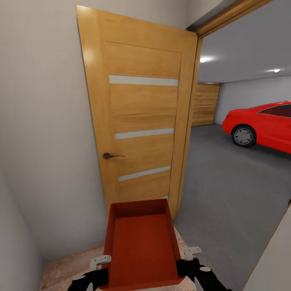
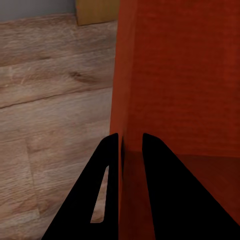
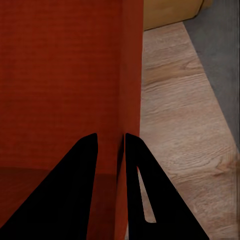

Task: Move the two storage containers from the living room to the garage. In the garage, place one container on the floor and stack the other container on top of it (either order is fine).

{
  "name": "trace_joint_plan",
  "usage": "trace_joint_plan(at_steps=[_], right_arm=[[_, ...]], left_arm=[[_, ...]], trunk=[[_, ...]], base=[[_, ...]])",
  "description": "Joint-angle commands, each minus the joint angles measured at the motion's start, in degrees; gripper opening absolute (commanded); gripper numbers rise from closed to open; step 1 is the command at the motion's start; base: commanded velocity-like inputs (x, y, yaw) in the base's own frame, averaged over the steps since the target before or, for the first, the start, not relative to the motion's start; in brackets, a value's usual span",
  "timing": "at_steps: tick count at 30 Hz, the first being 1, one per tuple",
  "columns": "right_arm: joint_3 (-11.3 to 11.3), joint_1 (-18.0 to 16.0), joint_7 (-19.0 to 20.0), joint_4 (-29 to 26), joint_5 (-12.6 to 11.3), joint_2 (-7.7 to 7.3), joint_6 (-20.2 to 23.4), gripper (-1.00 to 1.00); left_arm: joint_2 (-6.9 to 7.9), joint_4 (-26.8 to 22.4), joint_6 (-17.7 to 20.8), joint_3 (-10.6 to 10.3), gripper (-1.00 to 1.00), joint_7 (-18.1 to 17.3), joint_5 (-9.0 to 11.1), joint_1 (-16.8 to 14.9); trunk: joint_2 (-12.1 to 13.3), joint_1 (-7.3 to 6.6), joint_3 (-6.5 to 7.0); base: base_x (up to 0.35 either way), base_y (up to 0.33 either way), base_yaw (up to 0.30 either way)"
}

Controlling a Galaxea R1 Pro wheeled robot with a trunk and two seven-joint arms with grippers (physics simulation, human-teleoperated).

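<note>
I have one orange-red storage container (image 1: 141, 246) carried low at 6 o'clock in my head view, open top up, held off the wood plank floor (image 1: 68, 268). My left gripper (image 2: 130, 145) pinches its left wall, one finger inside and one outside; my right gripper (image 3: 110, 145) clamps the right wall likewise. Just past the bin at 12 o'clock stands an open wooden door (image 1: 139, 121). At 2 o'clock the garage floor (image 1: 226, 186) spreads grey, with a red car (image 1: 262, 125) and a slatted door (image 1: 206, 103) beyond.
</note>
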Motion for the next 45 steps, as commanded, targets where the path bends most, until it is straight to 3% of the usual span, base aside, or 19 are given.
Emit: trace_joint_plan(at_steps=[1, 35, 45], right_arm=[[-0.21, -0.09, 2.21, 0.02, -1.60, -0.03, 0.34, -1.00], [-0.21, -0.07, 2.21, 0.02, -1.60, -0.03, 0.34, -1.00], [-0.21, -0.10, 2.21, 0.02, -1.60, -0.03, 0.34, -1.00]], left_arm=[[1.05, -0.21, -3.55, 0.03, -1.00, 1.48, -2.00, 0.05], [1.05, -0.23, -3.55, 0.03, -1.00, 1.48, -2.00, 0.05], [1.14, -0.22, -3.55, 0.03, -1.00, 1.48, -2.03, 0.05]], trunk=[[-0.08, 0.01, -0.10], [-0.08, 0.01, -0.10], [-0.08, 0.01, -0.10]], base=[[0.000, 0.000, -0.298], [0.000, 0.000, -0.296], [0.000, 0.159, -0.035]])
